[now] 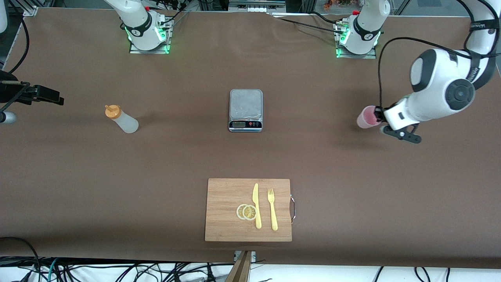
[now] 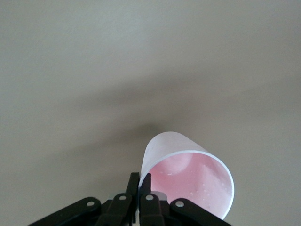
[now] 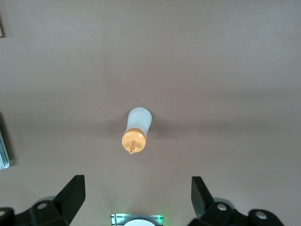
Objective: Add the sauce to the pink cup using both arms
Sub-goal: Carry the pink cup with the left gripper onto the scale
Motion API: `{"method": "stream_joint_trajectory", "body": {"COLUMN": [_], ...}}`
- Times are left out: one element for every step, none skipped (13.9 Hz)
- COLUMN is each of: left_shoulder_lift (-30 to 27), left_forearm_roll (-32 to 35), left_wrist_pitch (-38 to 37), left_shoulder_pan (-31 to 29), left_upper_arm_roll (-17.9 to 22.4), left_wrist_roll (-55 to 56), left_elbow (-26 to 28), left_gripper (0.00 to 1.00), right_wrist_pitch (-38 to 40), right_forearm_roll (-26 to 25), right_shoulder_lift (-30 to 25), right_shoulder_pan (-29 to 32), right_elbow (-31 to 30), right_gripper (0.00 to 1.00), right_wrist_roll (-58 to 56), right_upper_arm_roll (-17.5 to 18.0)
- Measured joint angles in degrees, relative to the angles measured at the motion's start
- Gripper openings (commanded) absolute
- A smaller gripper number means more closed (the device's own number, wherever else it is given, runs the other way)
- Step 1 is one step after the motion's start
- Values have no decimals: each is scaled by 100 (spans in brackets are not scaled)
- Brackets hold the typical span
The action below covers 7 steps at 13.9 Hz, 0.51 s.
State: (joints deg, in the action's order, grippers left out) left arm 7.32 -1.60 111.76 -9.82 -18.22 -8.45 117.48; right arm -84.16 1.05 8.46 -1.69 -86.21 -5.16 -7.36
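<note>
A: Okay, left gripper (image 2: 140,188)?
B: Clamped on the pink cup's (image 1: 366,117) rim, toward the left arm's end of the table, level with the scale (image 1: 245,110).
A: Right gripper (image 3: 136,195)?
B: Fingers spread wide, nothing held, up in the air over the sauce bottle (image 1: 121,119), which stands upright toward the right arm's end.
A: Other stuff?
B: Cutting board (image 1: 227,219) with knife (image 1: 256,205), fork (image 1: 272,208), lemon slices (image 1: 247,212), nearer the camera.

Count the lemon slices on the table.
2. Both lemon slices lie overlapping on the cutting board, beside the yellow knife, near the table's front-camera edge. None seem hidden.
</note>
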Motion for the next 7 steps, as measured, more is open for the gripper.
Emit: {"method": "stream_joint_trajectory", "body": {"left_shoulder_lift": [20, 83, 214, 395, 615, 870, 1094], "left_forearm_roll": [-18, -46, -100, -173, -227, -235, -235], "left_wrist_pitch": [-36, -39, -38, -30, -19, 27, 170], "left_shoulder_pan": [39, 110, 227, 405, 677, 1069, 1445], "left_upper_arm_roll": [-373, -716, -1044, -1284, -1430, -1491, -1504], "left_wrist_roll": [462, 997, 1611, 2234, 2880, 3581, 4155], "left_elbow": [-116, -212, -343, -514, -726, -970, -1144], "left_gripper": [0, 0, 0, 0, 0, 0, 0], "right_wrist_pitch": [0, 0, 0, 0, -5, -25, -39], "right_forearm_roll": [0, 0, 0, 0, 0, 0, 0], "right_shoulder_lift": [1, 2, 4, 12, 29, 61, 110], "right_shoulder_pan": [1, 1, 2, 2, -1, -7, -20], "right_elbow": [0, 0, 0, 0, 0, 0, -1], "right_gripper": [100, 100, 100, 100, 100, 100, 100], "right_wrist_roll": [0, 0, 0, -1, -2, -2, -2], "right_upper_arm_roll": [-1, -1, -1, -2, 0, 6, 11]}}
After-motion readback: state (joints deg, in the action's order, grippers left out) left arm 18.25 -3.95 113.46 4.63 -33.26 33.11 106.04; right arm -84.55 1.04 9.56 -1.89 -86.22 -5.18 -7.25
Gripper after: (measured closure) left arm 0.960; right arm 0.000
